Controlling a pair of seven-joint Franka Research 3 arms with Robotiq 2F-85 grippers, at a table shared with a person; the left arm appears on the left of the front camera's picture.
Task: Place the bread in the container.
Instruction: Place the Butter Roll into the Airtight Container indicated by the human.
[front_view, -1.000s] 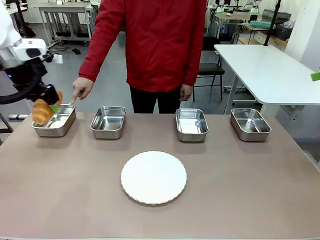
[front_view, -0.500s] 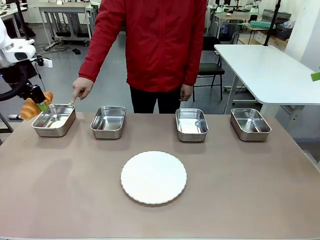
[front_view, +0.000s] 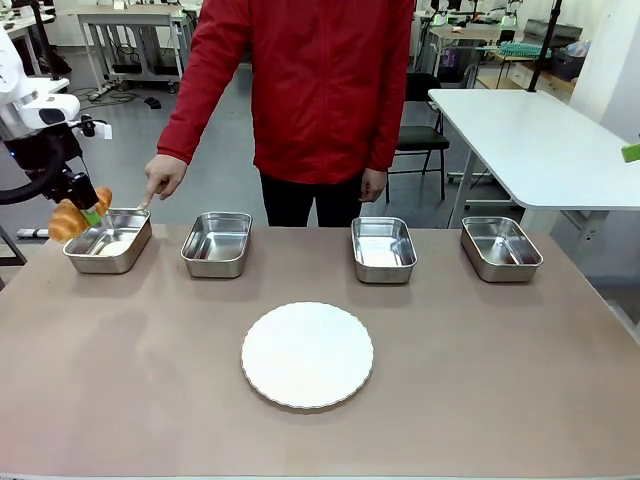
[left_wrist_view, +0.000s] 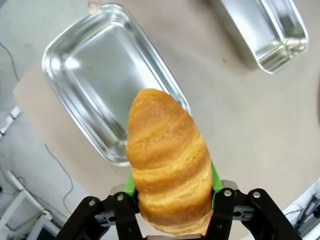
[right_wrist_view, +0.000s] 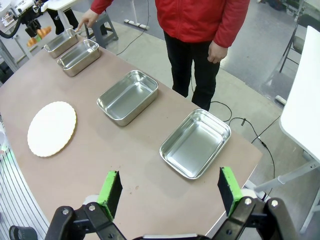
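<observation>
Your left gripper (front_view: 88, 212) is clamping the bread (front_view: 78, 215) between its green pads, holding it in the air just beside the outer edge of the leftmost container (front_view: 108, 241), above the tabletop (front_view: 480, 360). Compared with a second ago, the bread is sitting a little lower. In the left wrist view its long axis is running along the fingers, tapered tip pointing toward the container. The person's hand (front_view: 163, 177) is pointing at that container. Your right gripper (right_wrist_view: 170, 187) is standing wide apart, holding nothing.
</observation>
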